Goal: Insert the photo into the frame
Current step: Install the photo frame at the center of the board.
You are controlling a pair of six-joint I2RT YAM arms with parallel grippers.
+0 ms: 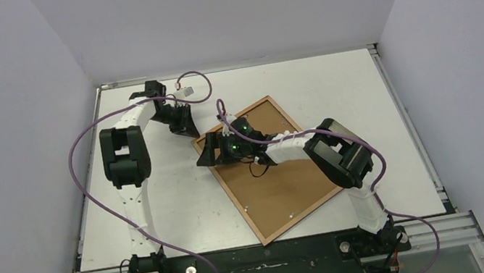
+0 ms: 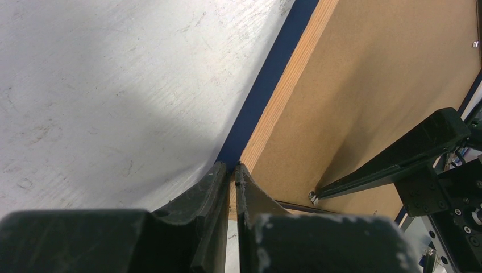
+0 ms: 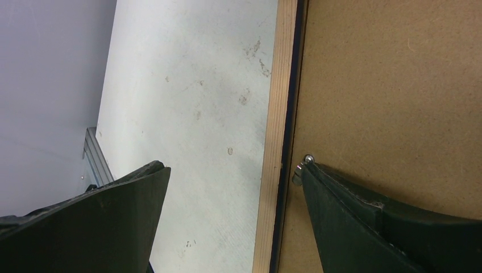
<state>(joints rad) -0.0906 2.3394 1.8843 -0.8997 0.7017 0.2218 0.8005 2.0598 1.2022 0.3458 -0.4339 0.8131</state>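
The frame (image 1: 230, 193) lies back side up on the table, turned at an angle, with a brown backing board (image 1: 280, 189) inside it. The photo is hidden. My left gripper (image 1: 188, 127) is shut, its tips (image 2: 232, 166) touching the frame's far-left corner where the wood edge (image 2: 287, 85) meets the blue side. My right gripper (image 1: 203, 159) is open and straddles the frame's left edge (image 3: 278, 102). One finger is over the table. The other finger (image 3: 364, 222) rests on the board with its tip at a small metal tab (image 3: 300, 170).
The white table (image 1: 334, 85) is walled on the left, back and right. A metal rail (image 1: 265, 257) with both arm bases runs along its near edge. Purple cables (image 1: 99, 203) loop beside each arm.
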